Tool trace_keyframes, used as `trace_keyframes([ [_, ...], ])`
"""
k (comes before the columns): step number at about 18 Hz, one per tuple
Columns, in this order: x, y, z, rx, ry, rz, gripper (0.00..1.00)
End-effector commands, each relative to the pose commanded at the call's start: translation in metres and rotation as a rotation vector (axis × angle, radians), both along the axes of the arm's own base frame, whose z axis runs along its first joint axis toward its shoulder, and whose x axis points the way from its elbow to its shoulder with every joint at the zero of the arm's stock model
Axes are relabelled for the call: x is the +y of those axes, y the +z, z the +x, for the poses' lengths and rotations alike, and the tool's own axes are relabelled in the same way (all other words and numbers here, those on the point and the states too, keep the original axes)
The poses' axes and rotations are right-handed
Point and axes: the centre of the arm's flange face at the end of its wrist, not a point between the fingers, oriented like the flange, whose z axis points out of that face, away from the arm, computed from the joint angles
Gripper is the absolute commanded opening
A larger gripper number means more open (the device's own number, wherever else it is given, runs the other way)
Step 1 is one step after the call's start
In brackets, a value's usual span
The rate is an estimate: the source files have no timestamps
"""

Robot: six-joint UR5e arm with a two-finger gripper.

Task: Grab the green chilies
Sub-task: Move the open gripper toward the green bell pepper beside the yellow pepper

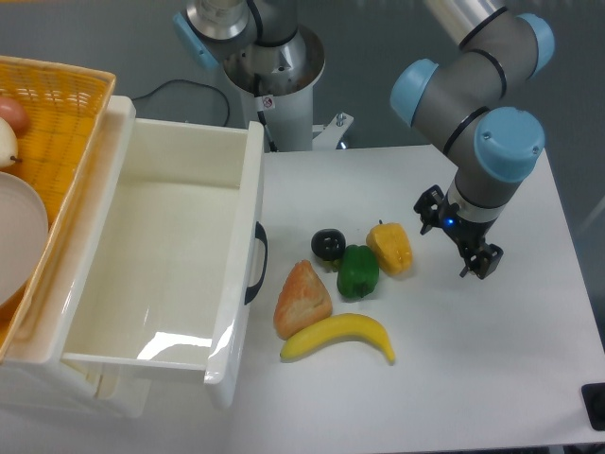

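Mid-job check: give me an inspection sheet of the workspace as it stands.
Surface: white table, no spills seen.
Job's things: green chilies on the table, ungripped, between black fruit and yellow pepper.
Clutter: banana and orange wedge-shaped toy in front; open white drawer at the image's left; yellow basket beyond it.
Grippers: gripper raised beside the yellow pepper, holding nothing; jaw state unclear.
Cables: black cable behind the drawer.
Surroundings: robot base at the back.
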Motion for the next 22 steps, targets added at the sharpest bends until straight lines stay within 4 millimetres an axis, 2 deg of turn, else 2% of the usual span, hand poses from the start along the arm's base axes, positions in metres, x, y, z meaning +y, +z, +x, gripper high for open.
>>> trace_keyframes([
  [4, 0.006, -0.003, 0.002, -0.021, 0.103, 0.035, 1.00],
  [11, 0.013, -0.030, 0.016, -0.003, 0.380, 0.043, 1.00],
  [15, 0.024, -0.037, 0.029, -0.026, 0.533, 0.028, 1.00],
  [22, 0.036, -0.050, 0.051, -0.059, 0.705, -0.003, 1.00],
])
